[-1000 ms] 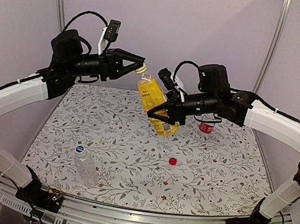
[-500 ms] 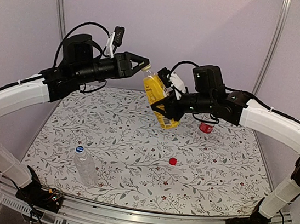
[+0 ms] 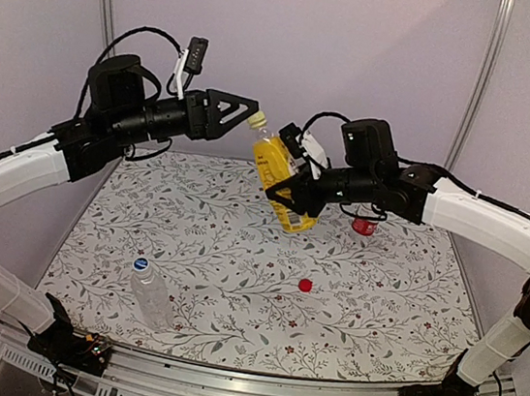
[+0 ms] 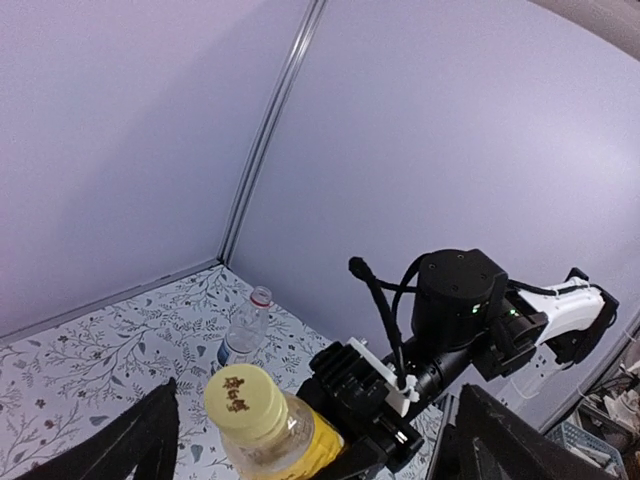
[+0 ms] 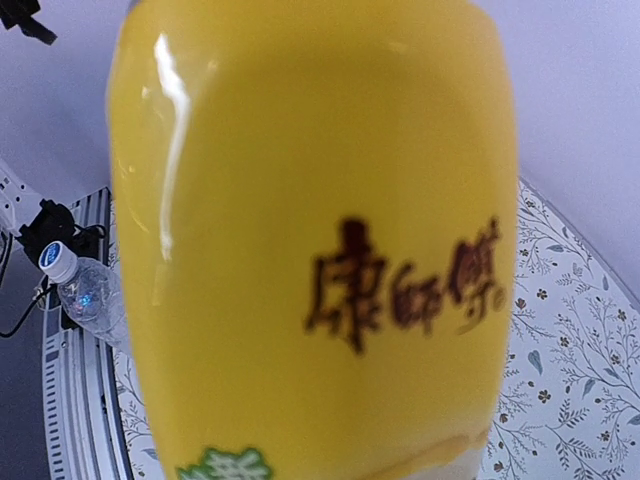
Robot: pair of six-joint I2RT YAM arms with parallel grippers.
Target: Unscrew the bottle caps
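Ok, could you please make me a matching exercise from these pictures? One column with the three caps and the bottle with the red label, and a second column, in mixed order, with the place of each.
Things:
1. red cap
2. yellow cap
3. blue cap
4. red-label bottle

Places:
A. on the yellow bottle held in the air
B. loose on the table
C. at the back right, partly hidden by the right arm
D. on the clear bottle at the front left

Pairs: 1-B, 2-A, 3-D, 4-C
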